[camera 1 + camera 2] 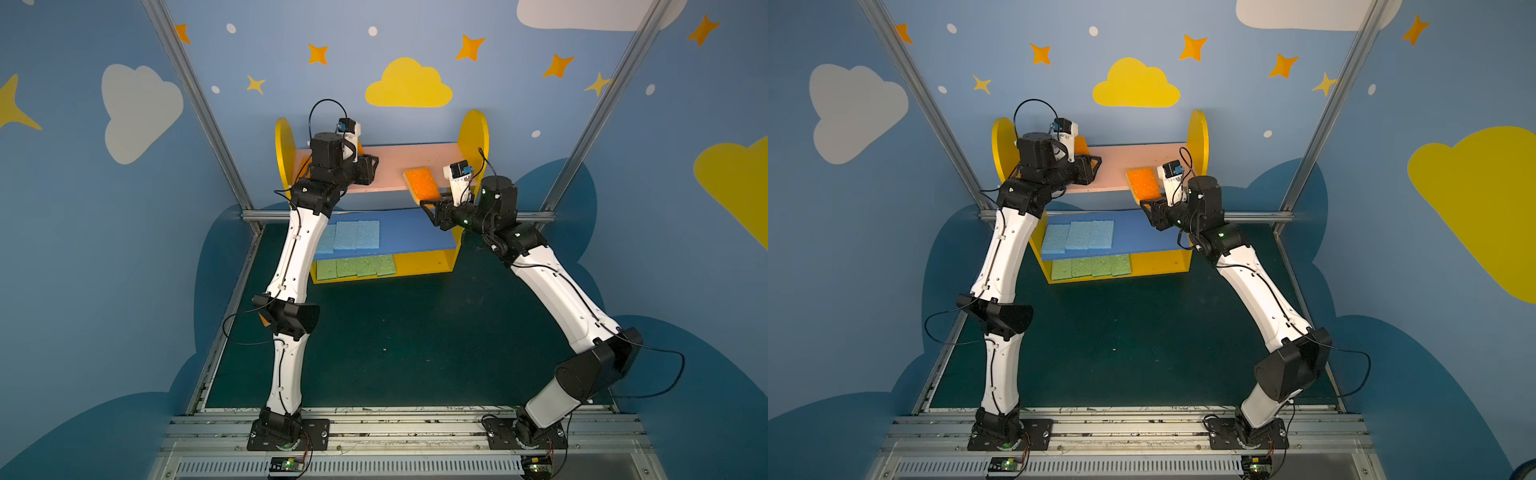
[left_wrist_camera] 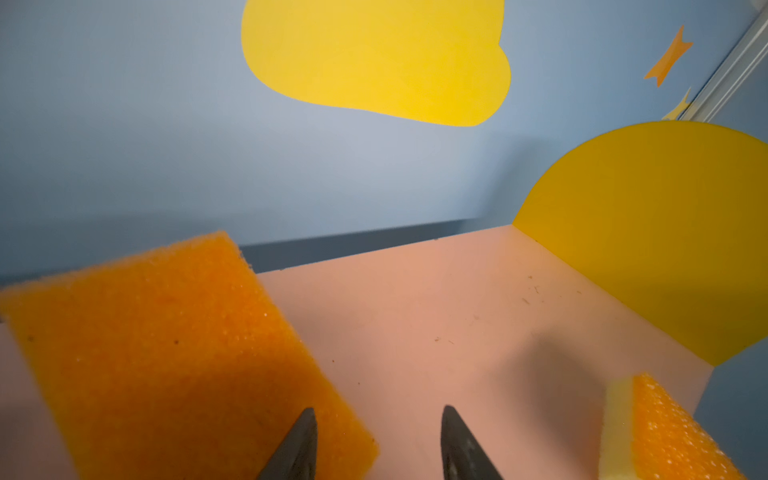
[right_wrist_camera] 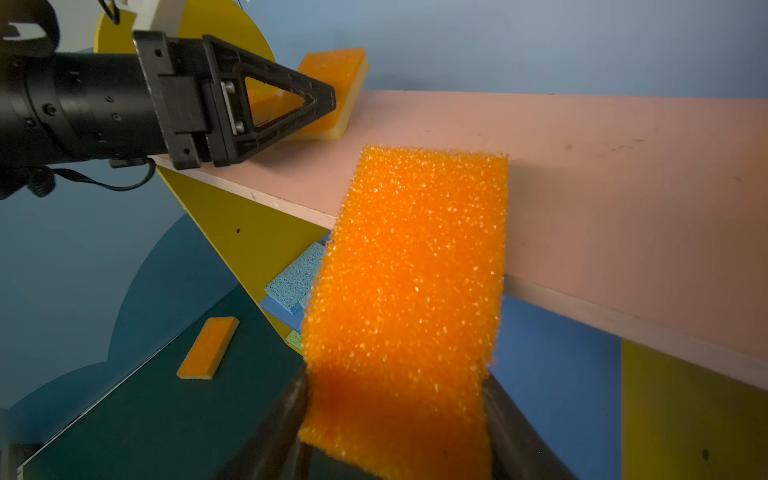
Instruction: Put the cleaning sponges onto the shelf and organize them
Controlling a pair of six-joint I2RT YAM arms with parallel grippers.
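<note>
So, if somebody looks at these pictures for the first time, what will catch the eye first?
Most striking is the bright orange sponge that the right gripper holds across the front edge of the pink board, at the top of the rack. Below it, light blue sponges lie in a row on the blue board and green sponges on the yellow board, both rows toward the left end.

Left pincer point(image 2: 378, 415) jaws apart, empty, right pincer point(image 3: 395, 415) clamped, both reaching forward
</note>
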